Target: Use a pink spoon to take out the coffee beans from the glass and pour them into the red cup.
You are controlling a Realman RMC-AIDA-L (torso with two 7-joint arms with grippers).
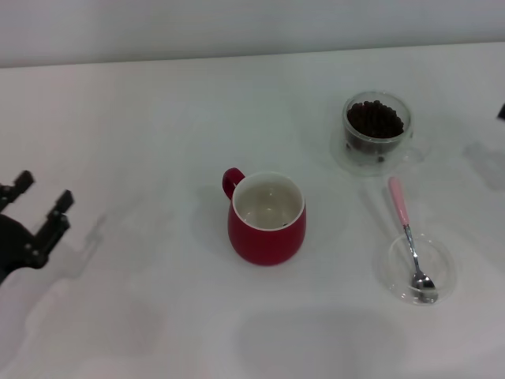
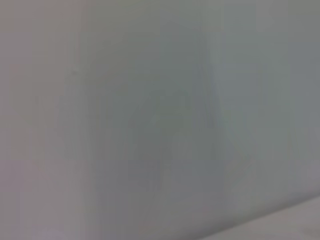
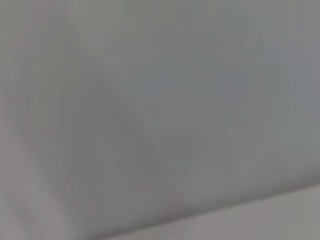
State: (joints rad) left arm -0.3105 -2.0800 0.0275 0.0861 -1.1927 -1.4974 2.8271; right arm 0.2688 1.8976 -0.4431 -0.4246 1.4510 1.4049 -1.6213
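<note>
The red cup (image 1: 267, 220) stands mid-table, handle toward the far left, white inside. Farther off to the right is the glass (image 1: 377, 133), filled with dark coffee beans (image 1: 375, 119). The pink spoon (image 1: 407, 232) lies nearer than the glass, its pink handle pointing toward it and its silver bowl resting in a shallow clear dish (image 1: 394, 272). My left gripper (image 1: 39, 197) hovers at the far left edge, open and holding nothing, well away from the cup. Only a dark sliver of my right gripper (image 1: 501, 112) shows at the right edge, beside the glass. Both wrist views show only blank pale surface.
The white table (image 1: 142, 118) runs back to a pale wall. The cup, glass and dish stand apart from one another.
</note>
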